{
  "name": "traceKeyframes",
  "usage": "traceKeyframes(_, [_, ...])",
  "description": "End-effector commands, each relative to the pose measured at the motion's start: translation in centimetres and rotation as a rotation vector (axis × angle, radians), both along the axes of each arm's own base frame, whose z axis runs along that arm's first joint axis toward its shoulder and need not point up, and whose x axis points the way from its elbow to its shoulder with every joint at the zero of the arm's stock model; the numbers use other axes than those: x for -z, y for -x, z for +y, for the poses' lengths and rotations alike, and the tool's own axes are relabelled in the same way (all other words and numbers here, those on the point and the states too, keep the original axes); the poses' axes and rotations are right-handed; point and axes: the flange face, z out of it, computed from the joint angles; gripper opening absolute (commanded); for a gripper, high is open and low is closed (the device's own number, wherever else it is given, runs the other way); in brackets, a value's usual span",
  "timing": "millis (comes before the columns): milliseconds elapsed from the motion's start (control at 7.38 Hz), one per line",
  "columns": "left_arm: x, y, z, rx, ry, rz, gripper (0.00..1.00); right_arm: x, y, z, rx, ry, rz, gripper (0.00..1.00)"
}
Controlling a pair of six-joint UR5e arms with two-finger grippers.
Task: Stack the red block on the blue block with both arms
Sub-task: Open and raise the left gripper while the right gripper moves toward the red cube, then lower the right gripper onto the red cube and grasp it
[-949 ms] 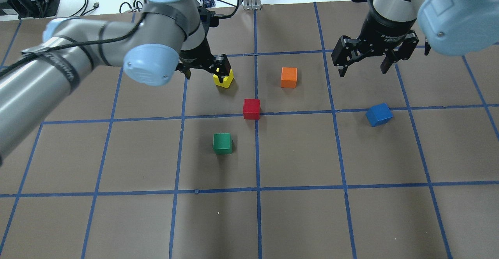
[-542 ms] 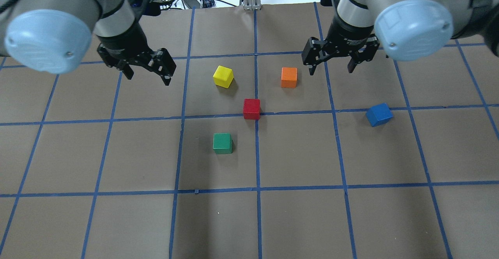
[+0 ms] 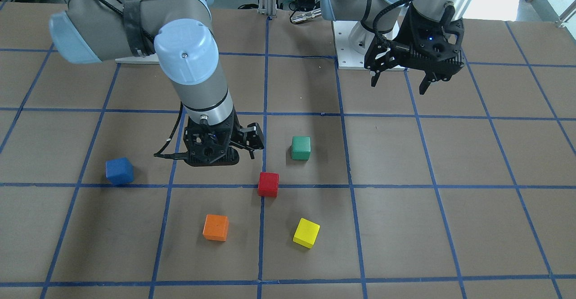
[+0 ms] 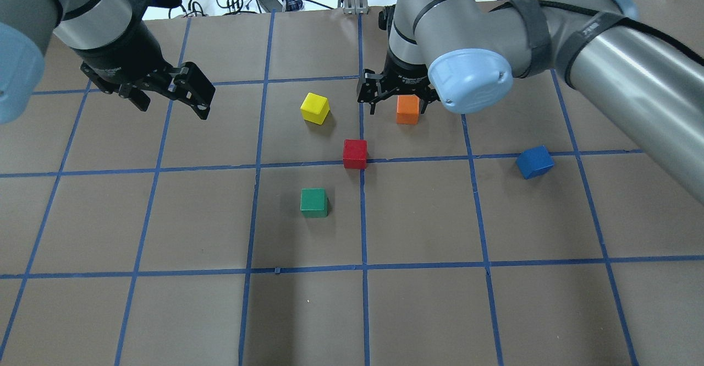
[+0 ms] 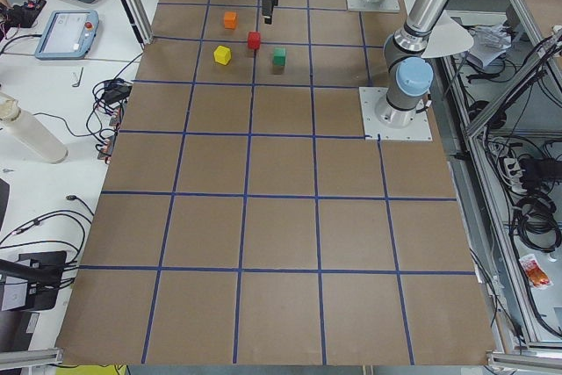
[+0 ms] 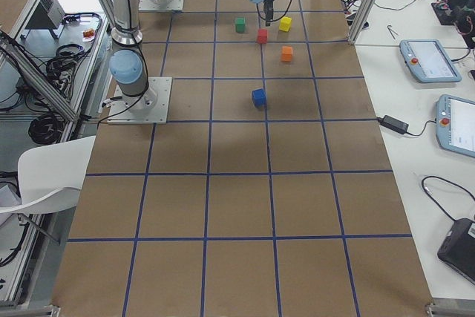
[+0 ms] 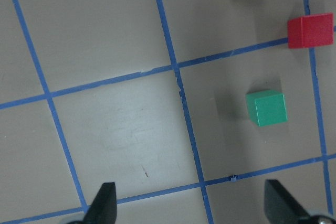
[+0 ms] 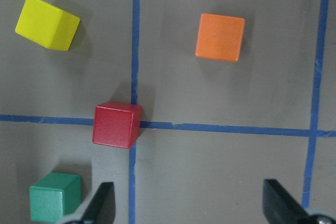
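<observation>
The red block (image 4: 355, 153) lies on a blue tape line near the table's middle. The blue block (image 4: 534, 162) lies turned at an angle well to its right. My right gripper (image 4: 396, 104) is open and empty and hovers by the orange cube, just beyond the red block. In the right wrist view the red block (image 8: 116, 125) sits up and left of the open fingers (image 8: 102, 203). My left gripper (image 4: 173, 107) is open and empty, above the table far left of the cubes. The left wrist view shows the red block (image 7: 310, 31) at its right edge.
A yellow cube (image 4: 315, 108), an orange cube (image 4: 407, 109) and a green cube (image 4: 314, 202) stand around the red block. The brown table surface (image 4: 165, 311) carries a blue tape grid. The right arm's elbow (image 4: 470, 80) hangs over the area right of the orange cube.
My left gripper has drawn back leftward from the yellow cube. My right gripper has swung left from the table's right side to the orange cube. Both stayed open; no cube moved.
</observation>
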Motion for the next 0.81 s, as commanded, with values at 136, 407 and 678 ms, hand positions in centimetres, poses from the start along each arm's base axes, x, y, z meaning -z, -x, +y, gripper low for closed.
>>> traceKeyframes(136, [1.2,0.1,0.9,0.003,0.017,-0.004,1.0,5.2,-4.8,-0.7,0.065,-0.012,-0.003,1.0])
traceKeyframes(407, [1.8,0.0,1.4,0.0,0.006,0.0,1.0,8.7,-5.3,-1.5,0.092,-0.037,0.011,1.0])
traceKeyframes(678, [1.6,0.0,1.3,-0.001,0.02,0.003,1.0,12.4,-5.7,-2.3,0.098,-0.06,0.02,1.0])
